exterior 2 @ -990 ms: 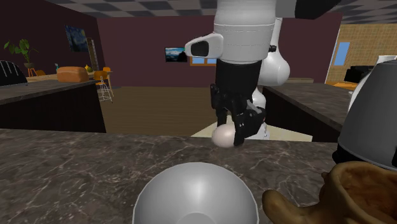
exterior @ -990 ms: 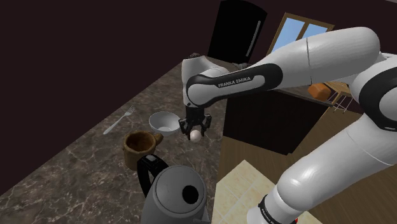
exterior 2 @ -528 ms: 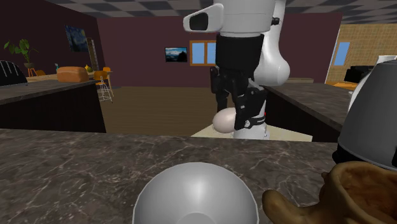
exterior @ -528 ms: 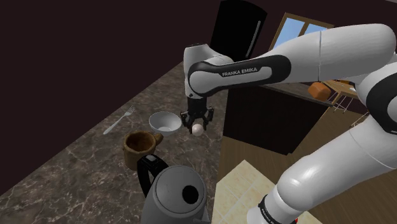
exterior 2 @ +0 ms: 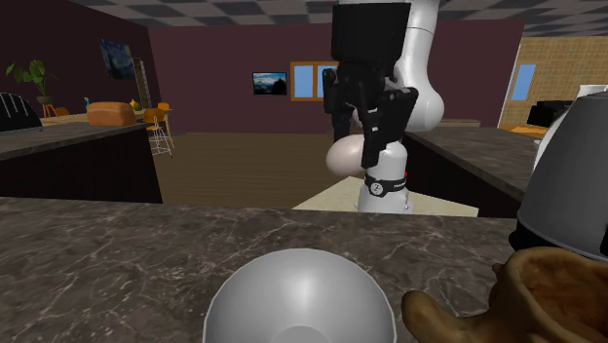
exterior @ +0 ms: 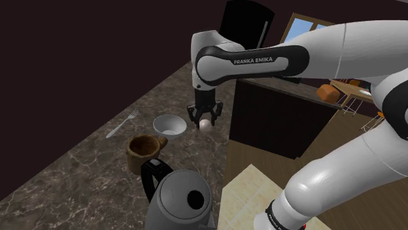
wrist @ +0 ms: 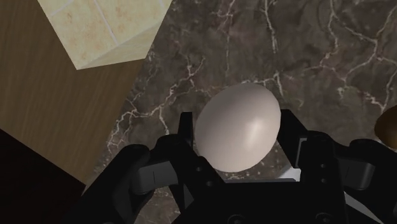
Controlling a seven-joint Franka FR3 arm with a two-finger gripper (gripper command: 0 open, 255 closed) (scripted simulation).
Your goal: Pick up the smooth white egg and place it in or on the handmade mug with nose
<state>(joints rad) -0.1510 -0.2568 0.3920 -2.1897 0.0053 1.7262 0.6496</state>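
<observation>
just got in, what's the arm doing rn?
The Franka's black gripper is shut on the white egg and holds it in the air above the dark marbled counter. In the shoulder view, the brown mug stands on the counter lower left of the egg, with a grey bowl between them. The egg is not yet in the mug. A kettle and a fork are also on the counter.
</observation>
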